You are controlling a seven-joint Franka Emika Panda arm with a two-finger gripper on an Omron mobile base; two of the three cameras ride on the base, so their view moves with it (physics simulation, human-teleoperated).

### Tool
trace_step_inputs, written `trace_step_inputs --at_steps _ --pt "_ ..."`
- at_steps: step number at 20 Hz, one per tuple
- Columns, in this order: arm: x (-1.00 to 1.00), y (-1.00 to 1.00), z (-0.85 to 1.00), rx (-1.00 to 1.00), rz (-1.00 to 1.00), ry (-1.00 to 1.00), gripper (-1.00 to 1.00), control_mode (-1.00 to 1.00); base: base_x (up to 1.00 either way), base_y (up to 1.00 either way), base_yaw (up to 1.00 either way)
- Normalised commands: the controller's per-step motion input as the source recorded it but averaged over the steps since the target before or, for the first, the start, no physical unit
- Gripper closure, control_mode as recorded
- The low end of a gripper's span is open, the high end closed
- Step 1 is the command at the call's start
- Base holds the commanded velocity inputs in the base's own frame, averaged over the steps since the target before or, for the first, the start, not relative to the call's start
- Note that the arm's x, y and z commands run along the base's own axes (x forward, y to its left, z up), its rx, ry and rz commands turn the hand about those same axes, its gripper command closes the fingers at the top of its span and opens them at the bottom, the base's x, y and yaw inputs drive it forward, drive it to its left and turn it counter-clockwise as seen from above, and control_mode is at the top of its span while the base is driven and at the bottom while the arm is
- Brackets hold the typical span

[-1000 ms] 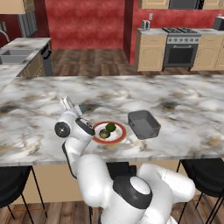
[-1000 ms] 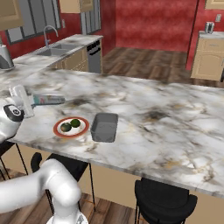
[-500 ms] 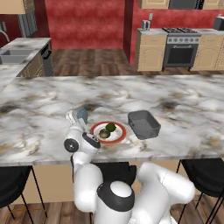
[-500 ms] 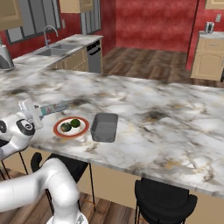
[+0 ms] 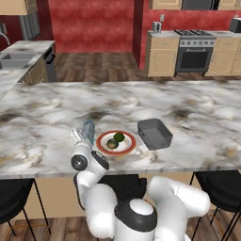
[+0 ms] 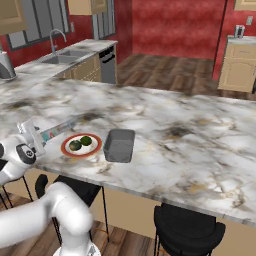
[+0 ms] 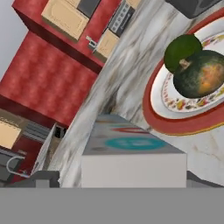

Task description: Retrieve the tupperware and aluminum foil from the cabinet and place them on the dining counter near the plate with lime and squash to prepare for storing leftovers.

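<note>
A: What has changed since a moment ago?

B: The arm has swung in from the left and come lower; the gripper now sits at the near edge of the dining counter, just left of the plate. The aluminum foil came along with it.

A: Is it still clamped on the carton?

B: I cannot tell. In the hand view the aluminum foil lies straight ahead of the fingers, which stand on either side of it, but whether they press it is unclear.

A: The arm's pose?

B: Folded low in front of the counter, wrist pointing forward over the edge.

A: And the rest?

B: The plate, with lime and squash, is just right of the hand. The tupperware sits beyond the plate, further right, unchanged.
</note>
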Motion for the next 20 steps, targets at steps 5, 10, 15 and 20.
trace_step_inputs --at_steps 5,10,15,20 --pt "-0.92 0.00 0.33 -0.04 0.03 0.05 -1.00 -1.00 0.00 0.00 0.00" --pt "-0.44 -0.10 0.49 0.00 0.00 0.08 -1.00 -1.00 0.00 0.00 0.00" --pt "0.74 -0.02 0.17 -0.04 0.07 0.30 -1.00 -1.00 0.00 0.00 0.00" --pt "0.85 -0.06 -0.17 -0.21 0.14 0.33 -1.00 -1.00 0.00 0.00 0.00"
